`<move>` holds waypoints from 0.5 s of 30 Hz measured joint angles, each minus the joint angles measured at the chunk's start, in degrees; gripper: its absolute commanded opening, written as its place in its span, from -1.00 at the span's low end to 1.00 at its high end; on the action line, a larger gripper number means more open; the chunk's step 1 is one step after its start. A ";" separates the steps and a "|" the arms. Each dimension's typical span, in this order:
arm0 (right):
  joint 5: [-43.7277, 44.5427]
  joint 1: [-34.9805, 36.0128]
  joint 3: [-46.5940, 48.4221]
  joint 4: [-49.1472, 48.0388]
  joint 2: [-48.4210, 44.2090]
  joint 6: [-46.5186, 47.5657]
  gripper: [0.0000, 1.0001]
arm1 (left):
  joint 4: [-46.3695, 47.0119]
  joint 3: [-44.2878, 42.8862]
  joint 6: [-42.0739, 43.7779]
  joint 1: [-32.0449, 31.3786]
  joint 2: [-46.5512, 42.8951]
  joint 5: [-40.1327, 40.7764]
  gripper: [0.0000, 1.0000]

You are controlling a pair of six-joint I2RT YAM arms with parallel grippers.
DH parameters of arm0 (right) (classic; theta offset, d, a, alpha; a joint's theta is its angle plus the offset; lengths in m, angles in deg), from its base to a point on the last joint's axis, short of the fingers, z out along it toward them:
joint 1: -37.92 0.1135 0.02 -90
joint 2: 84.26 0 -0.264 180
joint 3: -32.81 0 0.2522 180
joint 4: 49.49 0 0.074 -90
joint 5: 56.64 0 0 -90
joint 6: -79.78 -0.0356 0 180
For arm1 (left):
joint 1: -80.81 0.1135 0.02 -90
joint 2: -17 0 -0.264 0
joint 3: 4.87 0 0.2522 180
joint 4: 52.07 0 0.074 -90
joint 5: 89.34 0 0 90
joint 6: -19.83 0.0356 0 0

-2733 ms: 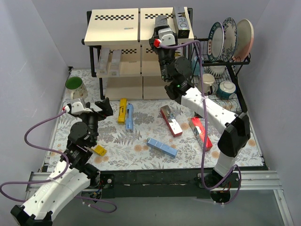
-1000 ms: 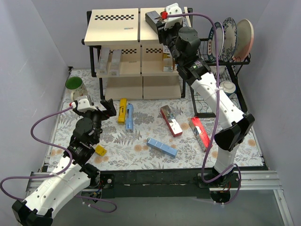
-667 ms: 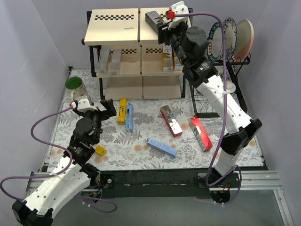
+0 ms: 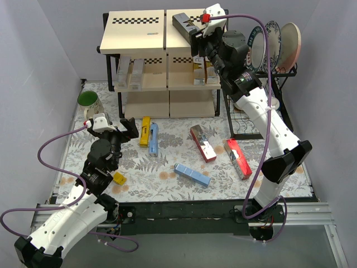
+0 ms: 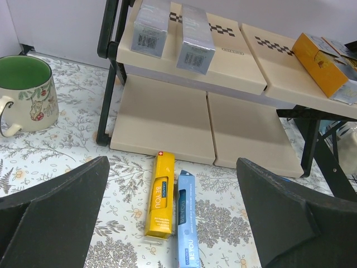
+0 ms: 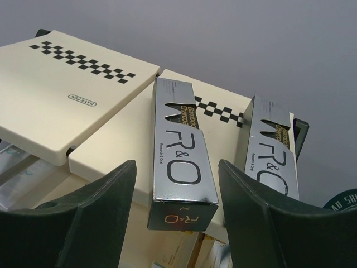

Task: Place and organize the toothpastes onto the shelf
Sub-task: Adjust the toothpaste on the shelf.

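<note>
Top external view: we see the shelf standing at the far edge of the table. The right gripper is up at the right end of the top board, its fingers parted around the near end of a silver-black carton that lies flat there. The left gripper hangs spread wide over the table's left side, holding nothing. A yellow carton and a light-blue carton lie side by side before the shelf. A red-and-silver carton lies mid-table, a red carton toward the right edge, and a blue carton toward the near edge. A mug stands at the far left.

Left wrist view: both fingers sit far apart. Between them we see the yellow and light-blue cartons on the table. Two silver-grey cartons rest on the middle tier's left board, and an orange carton on its right board.

Right wrist view: the fingers flank the silver-black carton. There is clear space on its left, but on its right we cannot tell whether they touch. A second matching carton lies beside it, nearer the board's right edge.
</note>
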 measured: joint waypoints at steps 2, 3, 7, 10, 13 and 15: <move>0.00 -0.11 0.00 0.39 0.22 -0.20 0.37 | -0.02 0.00 0.00 0.00 0.15 -0.09 0.96; 0.00 -0.13 0.00 0.50 0.39 -0.37 0.37 | -0.02 0.00 0.00 0.00 0.26 -0.15 0.96; 0.00 -0.22 0.00 0.61 1.11 -0.52 0.28 | -0.07 0.00 0.00 0.00 0.48 -0.39 0.96; 0.02 -0.28 0.00 0.35 1.60 -0.48 0.20 | -0.11 0.00 0.00 0.02 0.57 -0.44 0.96; 0.02 -0.33 0.00 0.22 1.64 -0.52 0.07 | -0.15 0.00 0.00 0.04 0.63 -0.44 0.96; 0.02 -0.33 0.00 0.02 1.64 -0.57 -0.02 | -0.15 0.00 0.00 0.04 0.63 -0.48 0.96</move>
